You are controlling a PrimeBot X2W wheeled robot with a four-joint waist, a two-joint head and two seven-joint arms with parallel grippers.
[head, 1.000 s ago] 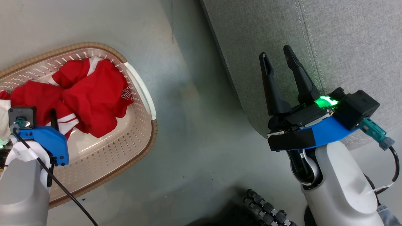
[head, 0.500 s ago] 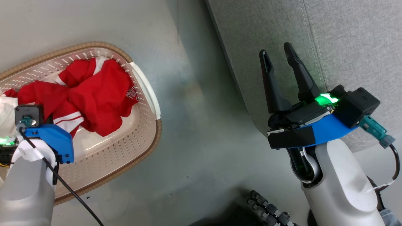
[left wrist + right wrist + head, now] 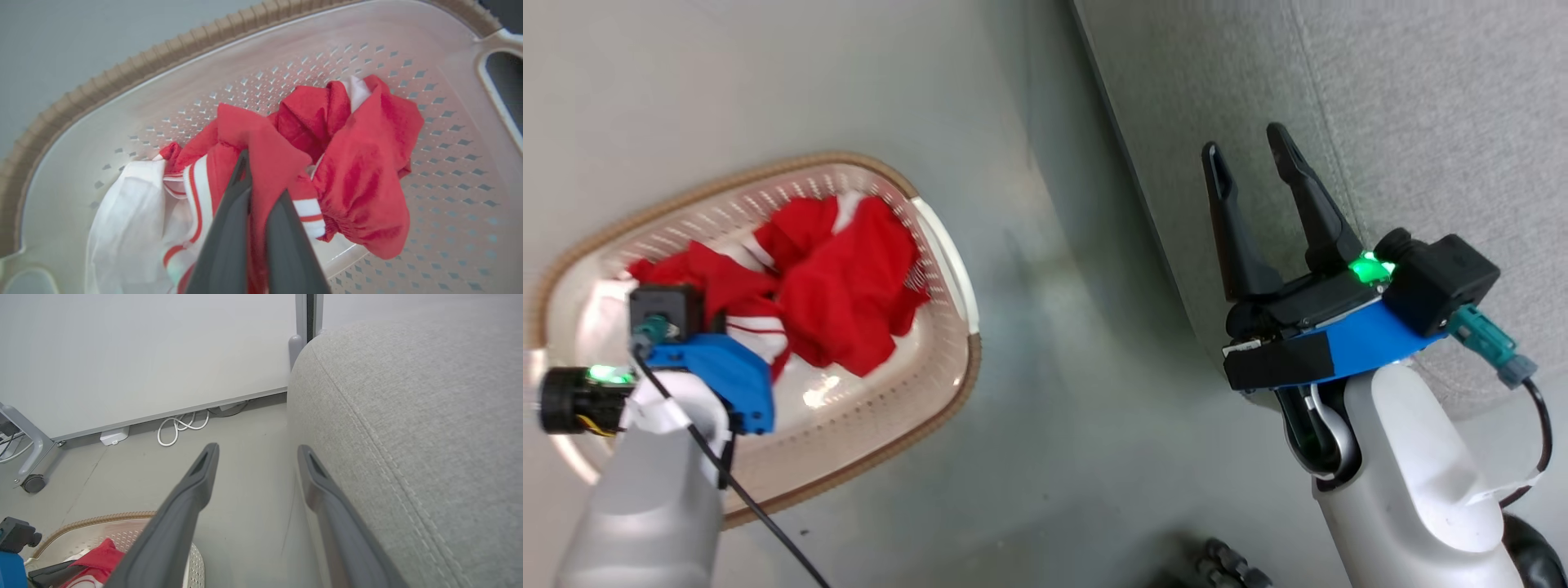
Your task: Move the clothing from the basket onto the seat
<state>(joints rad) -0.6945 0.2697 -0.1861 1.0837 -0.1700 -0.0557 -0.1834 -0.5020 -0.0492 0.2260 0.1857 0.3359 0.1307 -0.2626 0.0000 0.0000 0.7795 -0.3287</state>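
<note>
**Grey floor [image 3: 1045, 425]: left gripper [image 3: 263, 175] closed on the clothing [image 3: 849, 278] in the basket [image 3: 768, 167]**

Floor carries the basket, which stands apart from the seat [image 3: 1421, 122], with a strip of bare floor between them. You have the clothing bunched inside the basket, toward the white-handled end nearest the seat. None of it lies on the seat. Your left gripper reaches down into the basket, jaws clamped on a red fold just beside a white-striped cuff. Your right gripper [image 3: 1243, 140] hangs over the seat's near edge, jaws wide apart, nothing between them.
</note>
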